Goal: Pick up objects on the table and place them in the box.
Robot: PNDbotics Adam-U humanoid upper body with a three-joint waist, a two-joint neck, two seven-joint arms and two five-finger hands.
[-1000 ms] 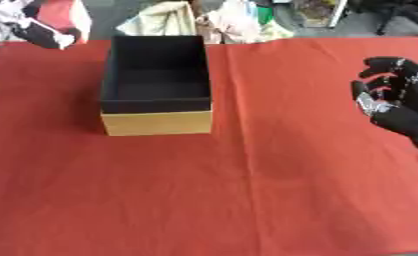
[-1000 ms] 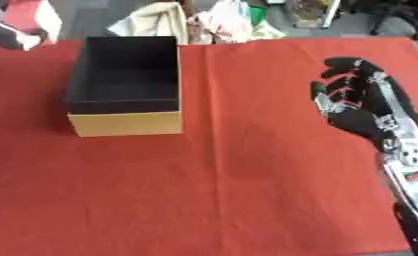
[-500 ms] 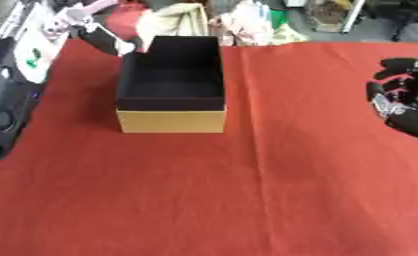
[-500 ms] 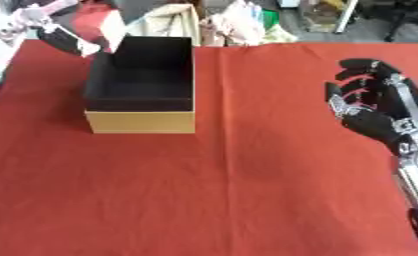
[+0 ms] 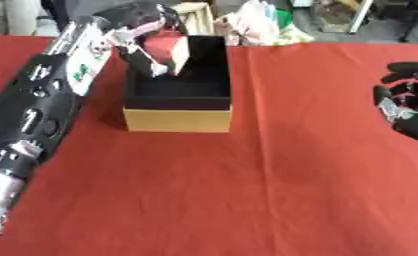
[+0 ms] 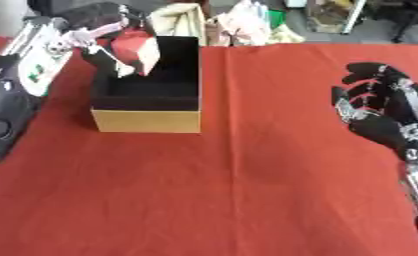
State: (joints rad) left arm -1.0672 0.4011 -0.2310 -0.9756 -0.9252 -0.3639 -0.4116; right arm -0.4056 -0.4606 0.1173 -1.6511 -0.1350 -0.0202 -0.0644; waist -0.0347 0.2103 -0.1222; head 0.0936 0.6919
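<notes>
Now left robot hand (image 5: 141,35) clamped on red-and-white carton (image 5: 169,50) over box (image 5: 179,107); right robot hand (image 6: 374,107) open.

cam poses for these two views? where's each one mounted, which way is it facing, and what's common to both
Left eye view: in the head, looking down at the red tablecloth; left arm runs up the left edge, left hand curled round a red and white object over the box; right hand clipped at the right edge.
Right eye view: same head, same downward look, set slightly to the right; right hand shows whole, open, fingers pointing left.
Shared: box, cloth, both hands, the held object, clutter at the far edge.
</notes>
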